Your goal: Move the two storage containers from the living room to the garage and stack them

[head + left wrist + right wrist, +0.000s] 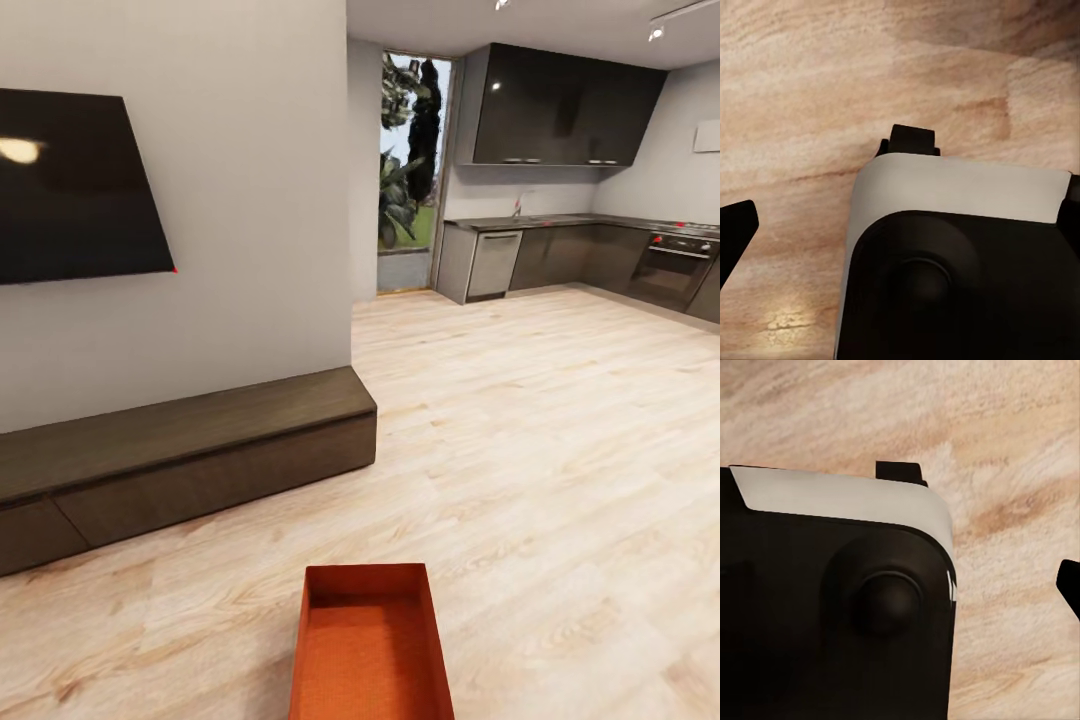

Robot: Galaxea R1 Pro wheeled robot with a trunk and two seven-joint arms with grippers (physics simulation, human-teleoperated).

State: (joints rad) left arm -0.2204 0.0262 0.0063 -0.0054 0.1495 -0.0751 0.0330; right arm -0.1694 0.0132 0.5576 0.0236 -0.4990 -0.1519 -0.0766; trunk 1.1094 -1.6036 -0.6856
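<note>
Light wood planks (pixel 560 450) cover the floor of this big living room. One orange-red storage container (pixel 370 645) is low in the middle of the head view, with its open top up and nothing inside. Its near end runs off the bottom edge, so I cannot tell what it rests on.

A low dark cabinet (pixel 180 450) runs along the white wall (pixel 250 200) on the left, near the container but not touching it. A black TV (pixel 75 190) hangs on the wall above the cabinet. Far back on the right is a kitchen with dark cupboards (pixel 560 105), a grey counter (pixel 560 222), a dishwasher (pixel 495 265) and an oven (pixel 675 265). A tall window (pixel 410 160) shows green trees outside. The wide bare floor in between lies open.

Both wrist cameras look down at the wood planks past a white and black robot part. A dark fingertip (pixel 735 232) of the left gripper pokes in at one side, and a dark fingertip (pixel 1070 581) of the right gripper at the other. I cannot tell if either gripper is closed or spread apart, or how near the container is to them.
</note>
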